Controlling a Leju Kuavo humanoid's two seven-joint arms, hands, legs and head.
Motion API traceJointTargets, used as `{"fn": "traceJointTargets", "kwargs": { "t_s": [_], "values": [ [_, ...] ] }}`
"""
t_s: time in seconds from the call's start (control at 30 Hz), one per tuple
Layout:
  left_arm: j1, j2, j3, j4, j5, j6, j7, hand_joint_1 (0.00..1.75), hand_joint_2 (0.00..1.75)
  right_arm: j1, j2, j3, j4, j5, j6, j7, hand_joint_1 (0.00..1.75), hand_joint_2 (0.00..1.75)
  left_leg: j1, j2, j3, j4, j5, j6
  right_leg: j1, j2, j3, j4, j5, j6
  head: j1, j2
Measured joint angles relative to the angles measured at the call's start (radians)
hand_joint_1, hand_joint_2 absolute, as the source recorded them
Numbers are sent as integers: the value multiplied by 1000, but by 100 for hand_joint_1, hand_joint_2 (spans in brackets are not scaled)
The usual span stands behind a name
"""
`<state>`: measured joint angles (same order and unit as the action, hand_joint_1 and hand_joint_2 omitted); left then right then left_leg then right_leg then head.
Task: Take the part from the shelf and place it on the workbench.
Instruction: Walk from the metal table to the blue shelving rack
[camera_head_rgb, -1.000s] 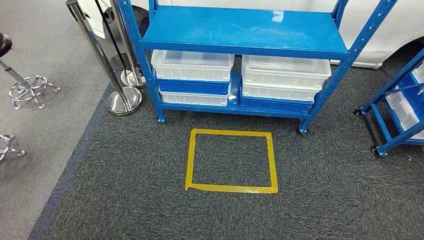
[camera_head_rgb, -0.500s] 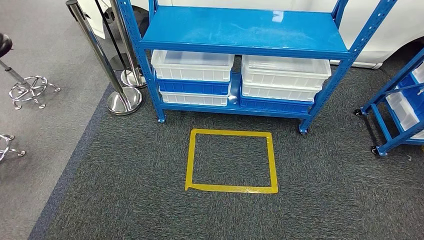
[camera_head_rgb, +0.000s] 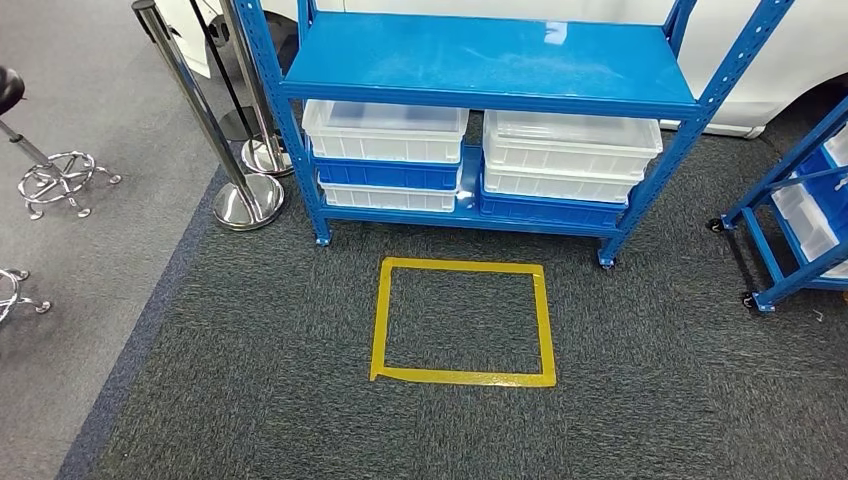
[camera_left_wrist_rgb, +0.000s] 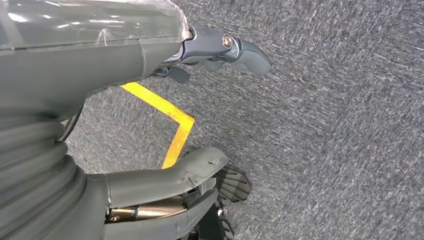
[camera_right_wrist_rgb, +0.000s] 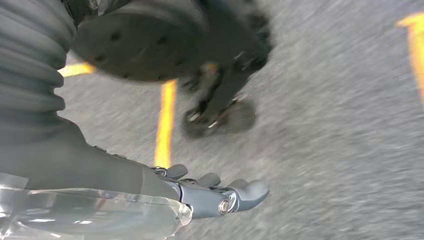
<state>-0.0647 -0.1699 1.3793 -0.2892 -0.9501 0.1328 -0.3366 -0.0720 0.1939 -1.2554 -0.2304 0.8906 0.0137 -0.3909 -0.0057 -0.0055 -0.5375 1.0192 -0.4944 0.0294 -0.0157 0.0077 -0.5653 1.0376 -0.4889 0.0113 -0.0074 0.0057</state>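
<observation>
Your inventory: a blue shelf (camera_head_rgb: 480, 60) stood ahead, its lower tier holding stacked white and blue bins (camera_head_rgb: 385, 130); you could not tell where the part was. A yellow tape square (camera_head_rgb: 462, 320) marked the carpet (camera_head_rgb: 250, 400). Left hand (camera_left_wrist_rgb: 220, 50) and right hand (camera_right_wrist_rgb: 220, 192) hung over carpet, fingers extended, holding nothing.

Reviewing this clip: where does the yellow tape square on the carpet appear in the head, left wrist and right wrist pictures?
Head view: the yellow tape square lies mid-frame on the dark carpet, in front of the blue shelf.
Left wrist view: one corner, beyond the left hand.
Right wrist view: blurred strips, beyond the right hand.
Shared landmark: the dark carpet.
</observation>
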Motion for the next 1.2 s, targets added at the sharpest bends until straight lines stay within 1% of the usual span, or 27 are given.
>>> {"fn": "traceJointTargets", "kwargs": {
  "t_s": [0.07, 0.1, 0.13, 0.2, 0.23, 0.27, 0.3, 0.33, 0.37, 0.4, 0.43, 0.47, 0.5, 0.53, 0.6, 0.63, 0.7, 0.73, 0.77, 0.8, 0.87, 0.9, 0.93, 1.0, 1.07, 1.13, 1.2],
  "values": [
    [-1, 0, -1, 0, -9, -1, 3, 0, 175, 0, 1, 5, 0, 14, -44, 39, 0, 175, 5, 2, 17, -32, 16, 14, -1, -2, 6, -1, -4, 7, 0, 0],
    [-1, 0, -2, 1, -11, -2, 4, 0, 175, 0, 1, 7, 0, 16, -53, 51, 0, 175, 9, 3, 27, -50, 25, 18, 0, -3, -2, 20, -22, 8, 1, 0],
    [-2, 0, -3, 1, -12, -3, 5, 0, 175, 0, 1, 7, 0, 16, -54, 56, 0, 175, 13, 5, 33, -60, 31, 20, 0, -4, -22, 63, -48, 8, 1, 0],
    [-2, 1, -4, 1, -12, -4, 6, 0, 175, 0, 1, 7, 0, 16, -51, 60, 0, 175, 14, 8, 32, -62, 33, 20, -5, -3, -82, 178, -103, 13, 1, 0],
    [-2, 1, -4, 1, -12, -5, 6, 0, 175, 0, 1, 7, 0, 16, -51, 60, 0, 175, 15, 8, 32, -61, 31, 18, -10, -4, -102, 217, -111, 18, 1, 0],
    [-2, 1, -4, 1, -12, -5, 6, 0, 175, 1, 0, 7, 0, 15, -51, 58, 0, 175, 16, 9, 31, -57, 29, 14, -15, -4, -107, 223, -100, 23, 1, 0],
    [-1, 1, -4, 1, -11, -5, 6, 0, 175, 1, 0, 7, 0, 14, -52, 56, 0, 175, 19, 8, 31, -52, 25, 8, -22, -5, -93, 195, -73, 29, 1, 0],
    [0, 1, -4, 1, -10, -5, 6, 0, 175, 1, 0, 7, 0, 13, -53, 51, 0, 175, 22, 7, 30, -43, 18, -1, -29, -6, -65, 136, -39, 36, 1, 0],
    [0, 2, -4, 1, -10, -5, 6, 0, 175, 1, 1, 7, 0, 12, -53, 47, 0, 175, 24, 7, 27, -31, 10, -12, -33, -4, -39, 84, -17, 42, 1, 0],
    [0, 3, -4, 1, -9, -5, 6, 0, 175, 0, 2, 7, 1, 11, -54, 44, 0, 175, 24, 5, 22, -18, 1, -23, -34, 0, -21, 47, -5, 39, 1, 0],
    [0, 4, -4, 1, -9, -5, 5, 0, 175, 0, 3, 7, 2, 10, -53, 41, 0, 175, 24, 5, 18, -7, -6, -32, -33, 3, -12, 28, -5, 32, 0, 0],
    [0, 5, -4, 1, -9, -6, 5, 0, 175, -1, 5, 7, 3, 10, -53, 40, 0, 175, 24, 4, 15, -2, -10, -39, -28, 7, -14, 33, -12, 21, 0, 0],
    [0, 5, -4, 1, -9, -6, 4, 0, 175, -1, 5, 7, 3, 9, -52, 39, 0, 175, 26, 3, 14, 1, -12, -43, -25, 7, -15, 33, -12, 9, 0, 0],
    [0, 4, -4, 2, -9, -7, 4, 0, 175, -1, 4, 7, 3, 9, -52, 39, 0, 175, 30, 3, 14, 8, -16, -47, -23, 6, -15, 33, -12, 1, 0, 0],
    [0, 1, -4, 2, -9, -8, 4, 0, 175, -1, 2, 7, 3, 9, -52, 39, 0, 175, 34, 4, -1, 60, -45, -51, -19, 4, -14, 32, -10, -14, 0, 0],
    [0, 1, -4, 2, -9, -8, 3, 0, 175, -1, 2, 7, 3, 10, -52, 39, 0, 175, 34, 5, -21, 113, -76, -50, -16, 3, -14, 31, -9, -20, 0, 0],
    [0, 0, -4, 2, -8, -9, 2, 0, 175, -1, 2, 7, 3, 11, -52, 39, 0, 175, 31, 5, -79, 239, -141, -45, -7, 2, -15, 31, -10, -26, 0, 0],
    [0, 0, -4, 2, -7, -10, 1, 0, 175, 0, 2, 7, 3, 11, -52, 38, 0, 175, 29, 5, -102, 285, -158, -40, -2, 1, -15, 31, -10, -28, 0, 0],
    [1, 0, -4, 2, -5, -11, -1, 0, 175, 0, 2, 7, 3, 11, -51, 37, 0, 175, 26, 5, -111, 300, -154, -35, 1, 1, -15, 31, -11, -29, 0, 0],
    [2, 0, -4, 2, -4, -12, -2, 0, 175, 1, 2, 7, 3, 10, -51, 36, 0, 175, 23, 5, -103, 275, -129, -28, 4, 1, -13, 31, -11, -30, 0, 0],
    [3, 0, -4, 2, -3, -13, -3, 0, 87, 0, 2, 7, 3, 8, -49, 34, 0, 175, 13, 5, -51, 149, -55, -12, 6, 1, -9, 31, -12, -31, 0, 0],
    [2, 0, -4, 2, -3, -13, -4, 0, 44, 0, 2, 7, 3, 7, -48, 33, 0, 175, 8, 5, -26, 86, -29, -8, 7, 2, -10, 32, -12, -29, 0, 0],
    [1, 1, -4, 2, -3, -13, -5, 0, 0, -1, 2, 7, 3, 7, -46, 31, 0, 175, 4, 5, -12, 45, -16, -5, 8, 2, -12, 31, -11, -26, 0, 0],
    [1, 1, -4, 2, -3, -15, -9, 0, 0, -1, 2, 7, 3, 5, -45, 27, 0, 87, -1, 4, -8, 22, -13, -4, 9, 2, -14, 28, -7, -17, 0, 0],
    [3, 1, -4, 2, -1, -18, -15, 0, 0, -1, 2, 7, 3, 3, -42, 24, 0, 0, 3, 5, -4, 12, -4, 3, 9, 1, -14, 29, -10, -7, 0, 0],
    [4, 0, -4, 2, -1, -18, -24, 0, 0, -1, 1, 7, 3, -1, -39, 24, 0, 0, 8, 7, -1, 0, 6, 13, 9, 0, -38, 84, -51, -1, 1, 0],
    [3, 0, -4, 2, -2, -16, -31, 0, 0, -1, 1, 6, 3, -4, -40, 25, 0, 0, 5, 9, -4, -1, 8, 17, 9, -2, -91, 199, -113, 3, 1, 0]
  ]
}}
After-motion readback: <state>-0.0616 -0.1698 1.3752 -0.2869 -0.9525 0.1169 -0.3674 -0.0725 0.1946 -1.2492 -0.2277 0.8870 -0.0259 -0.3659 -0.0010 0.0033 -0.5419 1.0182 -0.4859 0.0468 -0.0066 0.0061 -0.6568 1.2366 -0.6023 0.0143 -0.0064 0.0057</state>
